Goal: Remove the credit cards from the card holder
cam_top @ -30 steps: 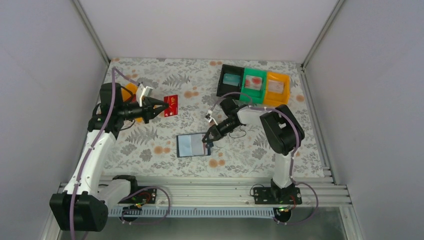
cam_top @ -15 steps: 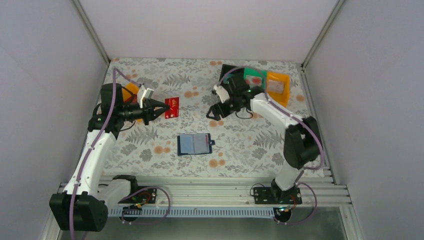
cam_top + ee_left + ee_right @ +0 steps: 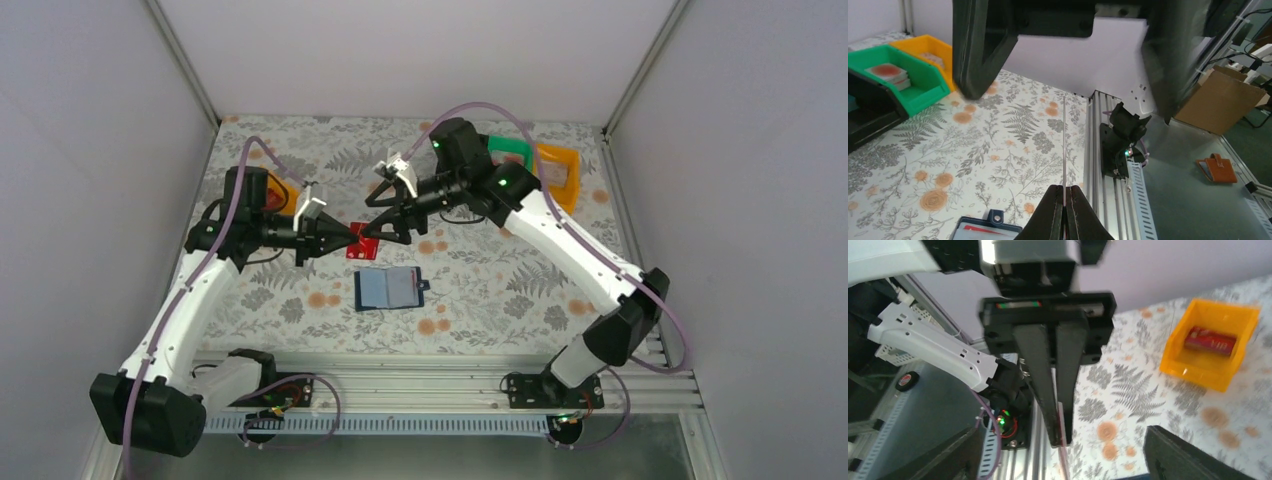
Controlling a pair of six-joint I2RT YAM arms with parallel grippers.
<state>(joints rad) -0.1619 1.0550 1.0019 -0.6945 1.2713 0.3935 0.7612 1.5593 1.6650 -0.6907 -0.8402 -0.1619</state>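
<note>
Left tool (image 3: 354, 238) pinched tight on red credit card (image 3: 367, 248). Card is out of card holder (image 3: 388, 289), just past its far-left corner. In left wrist view we see card edge-on, a thin line rising from closed fingertips. Right tool (image 3: 375, 221) spread wide, fingers flanking card and left tool's tip; we cannot tell if they touch card. Card holder lies open, flat on counter (image 3: 500, 290), tab toward right. Green bin (image 3: 512, 152) and orange bin (image 3: 556, 168) at far right. Second orange bin (image 3: 1209, 347) behind left arm holds red item.
</note>
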